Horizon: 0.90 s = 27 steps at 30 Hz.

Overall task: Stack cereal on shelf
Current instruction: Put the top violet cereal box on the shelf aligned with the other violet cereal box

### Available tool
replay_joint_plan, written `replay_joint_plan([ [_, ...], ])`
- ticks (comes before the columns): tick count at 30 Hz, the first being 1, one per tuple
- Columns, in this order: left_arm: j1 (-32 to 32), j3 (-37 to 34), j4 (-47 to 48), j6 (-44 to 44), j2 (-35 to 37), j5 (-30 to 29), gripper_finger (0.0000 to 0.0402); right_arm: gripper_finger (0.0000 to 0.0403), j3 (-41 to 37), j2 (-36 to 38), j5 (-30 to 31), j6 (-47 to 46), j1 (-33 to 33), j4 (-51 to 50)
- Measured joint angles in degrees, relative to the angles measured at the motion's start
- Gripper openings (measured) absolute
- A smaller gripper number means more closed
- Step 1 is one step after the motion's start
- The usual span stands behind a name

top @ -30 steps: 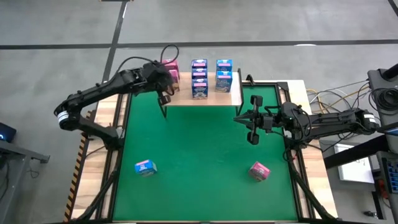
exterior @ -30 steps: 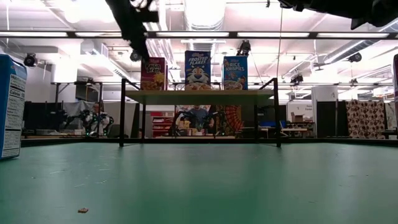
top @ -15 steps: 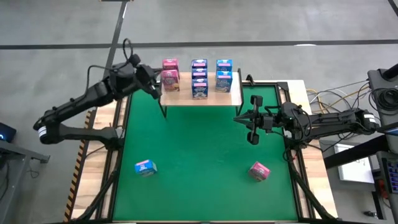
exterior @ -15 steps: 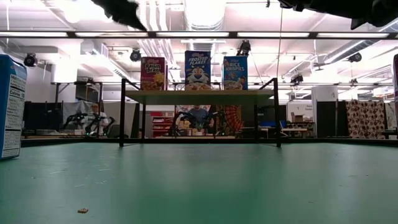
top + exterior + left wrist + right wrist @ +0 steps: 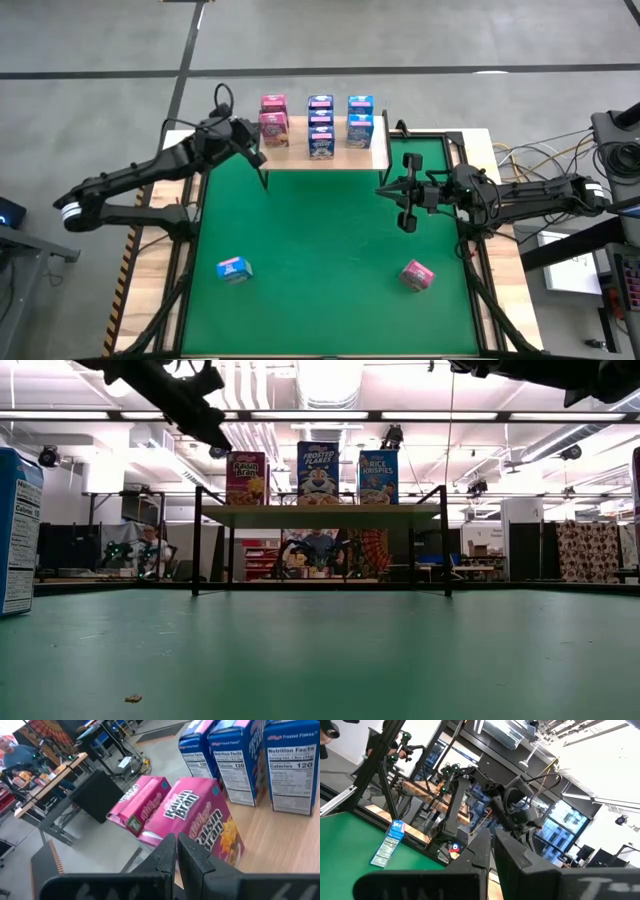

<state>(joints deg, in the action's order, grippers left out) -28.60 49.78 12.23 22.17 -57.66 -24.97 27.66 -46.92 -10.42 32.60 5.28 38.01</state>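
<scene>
The left hand (image 5: 252, 153) is hovering empty just off the shelf's (image 5: 378, 150) left front corner, fingers pressed together, nothing pinched. A second ago it was reaching in over the left end of the shelf beside the pink boxes; half a second back it had swung out wide to the left; now it is sitting slightly nearer again, low by the corner leg. From its wrist view the pink Raisin Bran boxes (image 5: 197, 822) are standing just ahead of the fingertips (image 5: 167, 855), upright, with the blue Frosted Flakes boxes (image 5: 290, 770) standing beyond them on the wood.

So the pink stack (image 5: 273, 120) is staying put on the shelf after the hand's withdrawal, and that placement is looking finished. Next to it are the middle blue column (image 5: 320, 125) and the right blue column (image 5: 360, 118).

Two boxes are still waiting on the green mat (image 5: 320, 260): a blue one (image 5: 233, 268) well behind the left hand, towards the near left of the mat, and a pink one (image 5: 417, 274) a short way from the right hand (image 5: 407, 190), which is idling over the mat's right side with fingers closed and holding nothing.

The likely next call is a trip back for the loose blue box.
</scene>
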Motion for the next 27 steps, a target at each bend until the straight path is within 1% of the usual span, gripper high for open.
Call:
replay_joint_plan([
  [14, 0.02, 0.13, -2.95, 0.49, -0.83, 0.02, 0.0001, 0.0012, 0.0, 0.0, 0.01, -0.02, 0.0, -0.04],
  [17, 0.2, 2.3, -1.4, 0.64, 0.61, -0.36, 0.0001, 0.0012, 0.0, 0.0, 0.0, -0.04, -0.02, -0.06],
  [18, 0.21, 3.14, -0.7, 0.71, 1.23, -1.7, 0.0001, 0.0012, 0.0, 0.0, 0.0, -0.04, 0.0, -0.06],
  [21, -0.52, 4.08, 2.15, 3.14, 2.48, -9.15, 0.0001, 0.0012, 0.0, 0.0, 0.0, -0.05, -0.01, -0.08],
  [22, -0.96, 4.08, 3.07, 3.9, 2.68, -10.52, 0.0001, 0.0012, 0.0, 0.0, 0.0, -0.11, -0.02, -0.08],
  [24, -1.74, 4.02, 4.54, 4.2, 2.95, -9.81, 0.0001, 0.0012, 0.0, 0.01, -0.02, -0.2, -0.02, -0.08],
  [27, -2.52, 3.62, 6.32, 3.12, 2.26, -6.26, 0.0001, 0.0012, 0.0, 0.0, -0.02, -0.19, -0.01, -0.1],
])
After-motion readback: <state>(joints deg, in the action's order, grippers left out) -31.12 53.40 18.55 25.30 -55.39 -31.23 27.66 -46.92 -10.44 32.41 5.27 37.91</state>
